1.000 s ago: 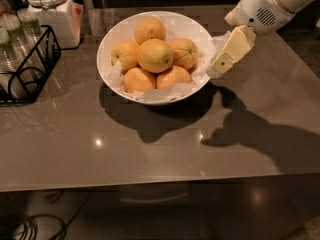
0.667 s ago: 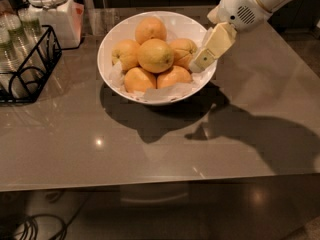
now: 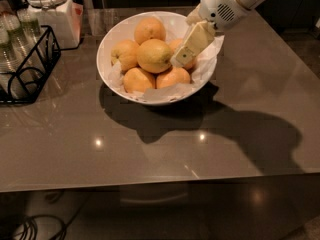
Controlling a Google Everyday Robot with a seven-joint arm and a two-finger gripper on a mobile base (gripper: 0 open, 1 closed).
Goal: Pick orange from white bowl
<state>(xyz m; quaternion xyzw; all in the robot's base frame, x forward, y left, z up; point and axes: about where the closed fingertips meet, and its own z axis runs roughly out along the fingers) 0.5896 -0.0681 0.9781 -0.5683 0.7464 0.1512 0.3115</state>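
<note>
Toward the middle of the far edge of a smooth, glossy grey-brown counter point(image 3: 225, 134): a wide, round white bowl point(image 3: 106, 39) with a shiny glazed wall and a plain rim, lined with crumpled white paper point(image 3: 205, 59).

Heaped inside, several round fruits with dimpled skin. On top of the heap, near the bowl's centre: the orange point(image 3: 155, 55), the biggest of the lot, yellow-orange, matte and pitted. Slightly oval rather than a true ball, with the long axis running roughly along the counter's far edge. Cannot tell which way the stem end faces. Pressed around it, smaller and deeper-orange fruits point(image 3: 138, 80).

Reaching down into the bowl from the far right corner: the gripper point(image 3: 182, 56), a flat cream-coloured plastic blade below a rounded white housing with a vent grille. Tip just beside the orange's right flank, over the fruit behind it; touching or apart, cannot tell. The jaws stand wide open, and nothing is held.

At the far left corner: a white lidded jar point(image 3: 50, 6). Along the left edge: a black wire rack point(image 3: 30, 64).
</note>
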